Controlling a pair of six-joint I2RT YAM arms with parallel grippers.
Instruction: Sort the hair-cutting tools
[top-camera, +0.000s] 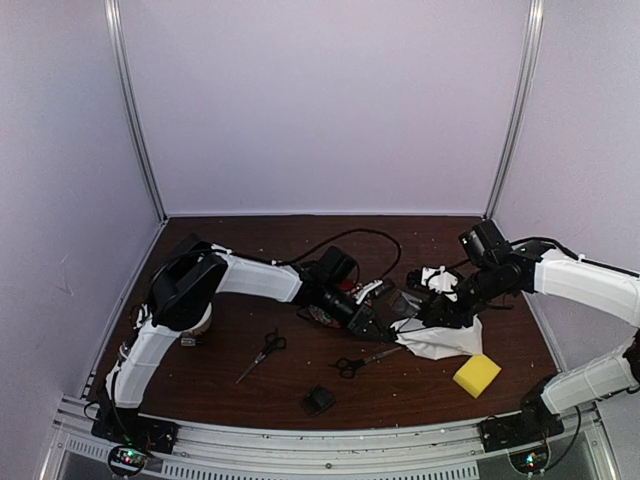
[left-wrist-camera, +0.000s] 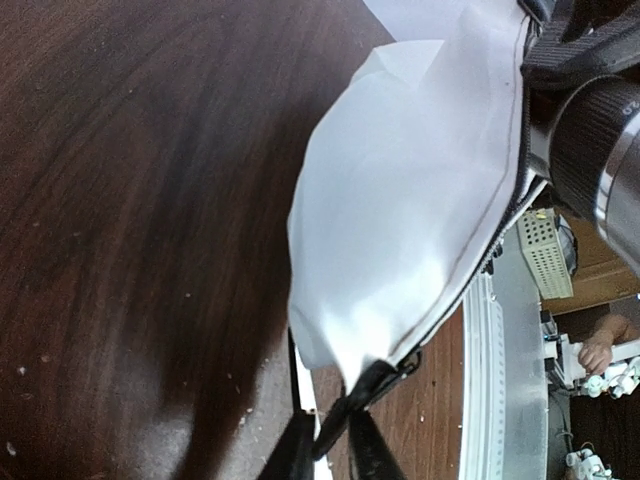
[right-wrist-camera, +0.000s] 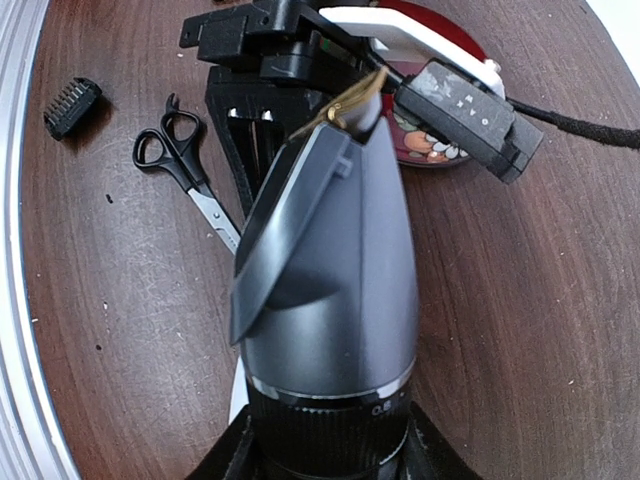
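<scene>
Top external: mid-table clutter is hard to read; left scissors (top-camera: 258, 358), right scissors (top-camera: 370, 359) and attachment block (top-camera: 318, 400) lie loose in front.
Left wrist: left gripper (left-wrist-camera: 335, 445) fingers pinch the white pouch (left-wrist-camera: 400, 200) at its edge.
Right wrist: right gripper (right-wrist-camera: 330, 462), mostly cropped, clamps the electric clipper (right-wrist-camera: 330, 260).

**Meeting mid-table, both clamped**

The left arm (top-camera: 250, 278) stood up from its base toward 12 o'clock, bent sharply at the elbow, and its forearm pointed toward 4 o'clock. The left gripper (left-wrist-camera: 333, 440) pinched the black edge of a white pouch (left-wrist-camera: 400, 200). The right arm (top-camera: 585, 280) pointed its forearm toward 9 o'clock, wrist dipped toward 7 o'clock. The right gripper (right-wrist-camera: 330, 445) was clamped around the electric clipper (right-wrist-camera: 330, 260).
</scene>
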